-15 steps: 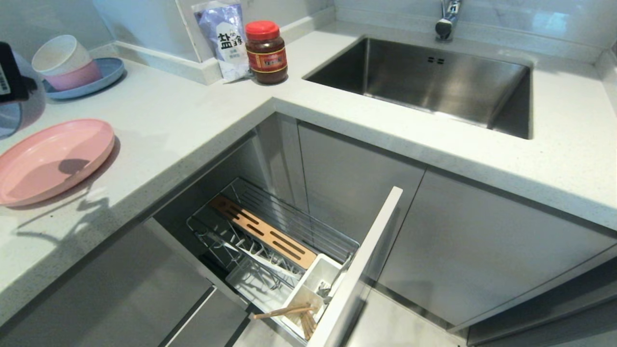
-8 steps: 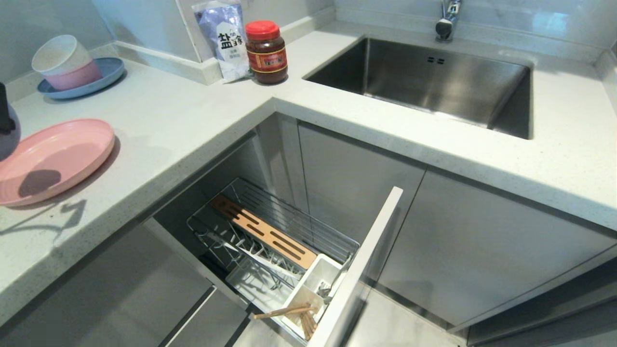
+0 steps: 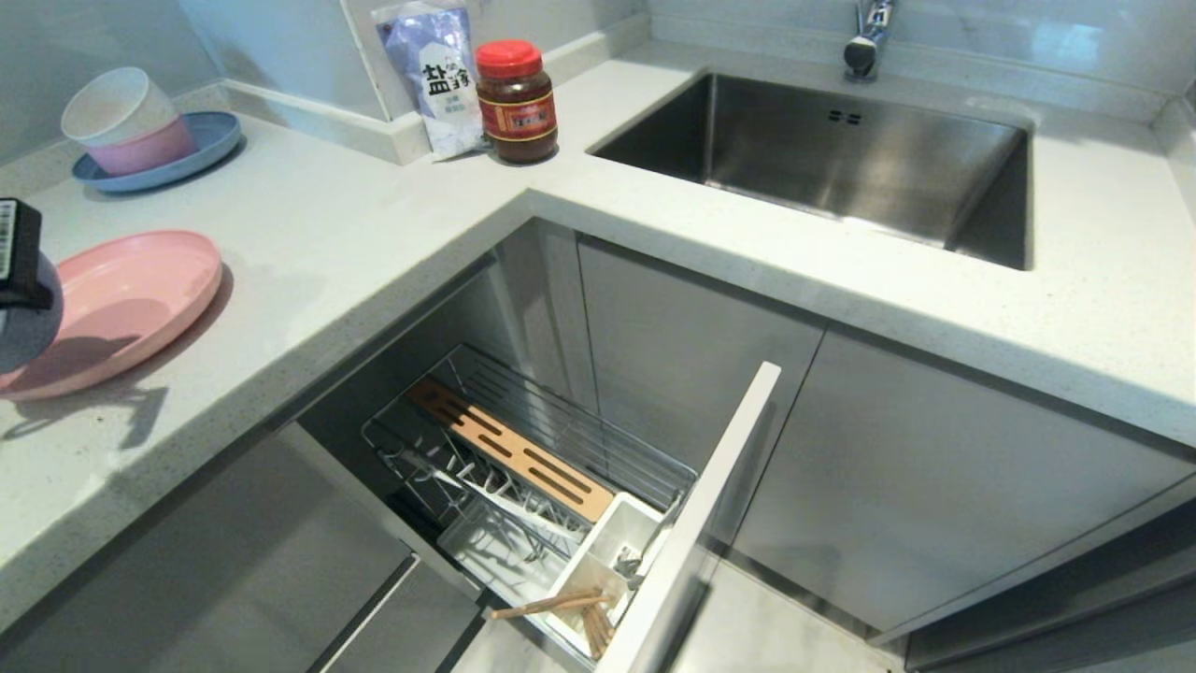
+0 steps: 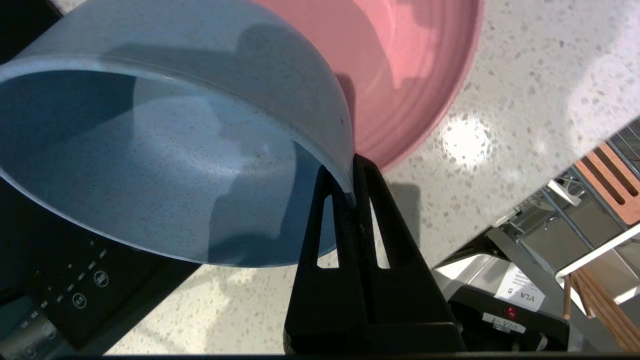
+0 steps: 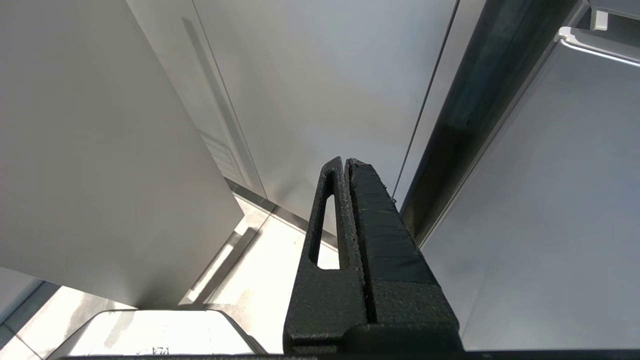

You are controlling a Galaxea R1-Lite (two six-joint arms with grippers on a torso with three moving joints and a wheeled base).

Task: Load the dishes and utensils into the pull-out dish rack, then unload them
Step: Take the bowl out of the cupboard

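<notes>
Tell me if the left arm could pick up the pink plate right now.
Probably not yet. The left gripper is shut on the rim of the blue bowl, held above the pink plate on the counter. Nothing else blocks the plate, but the bowl must be put down first.

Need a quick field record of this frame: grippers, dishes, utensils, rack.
left gripper: shut on the blue-grey bowl's rim, held above the counter by the pink plate
right gripper: shut, empty, parked by cabinet fronts
pink plate: flat on the counter
chopsticks: in the white cutlery cup
spoon: cannot tell
dish rack: pulled out, prongs hold no dishes
</notes>
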